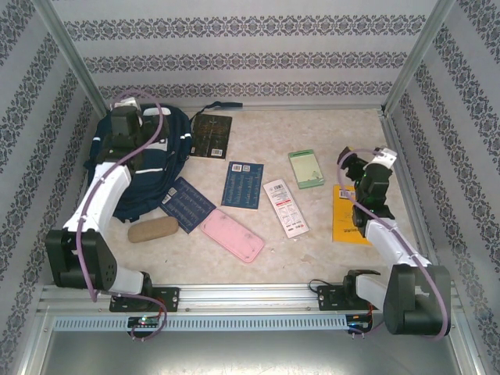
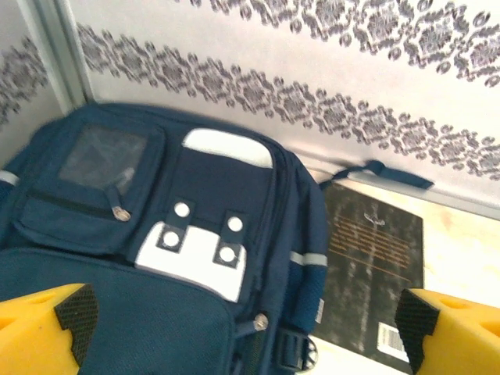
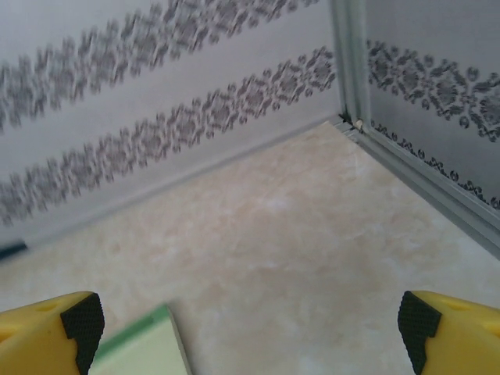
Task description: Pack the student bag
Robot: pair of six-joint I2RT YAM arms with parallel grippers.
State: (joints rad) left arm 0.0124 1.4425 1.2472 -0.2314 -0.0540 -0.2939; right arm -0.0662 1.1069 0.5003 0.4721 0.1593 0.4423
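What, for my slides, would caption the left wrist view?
Open left hand above the navy backpack, a dark book lying beside it.

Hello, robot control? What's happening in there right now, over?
Left gripper open, over the student bag. Right gripper open, holding nothing. Bag lies flat, pockets look zipped. Black book close beside it, over.
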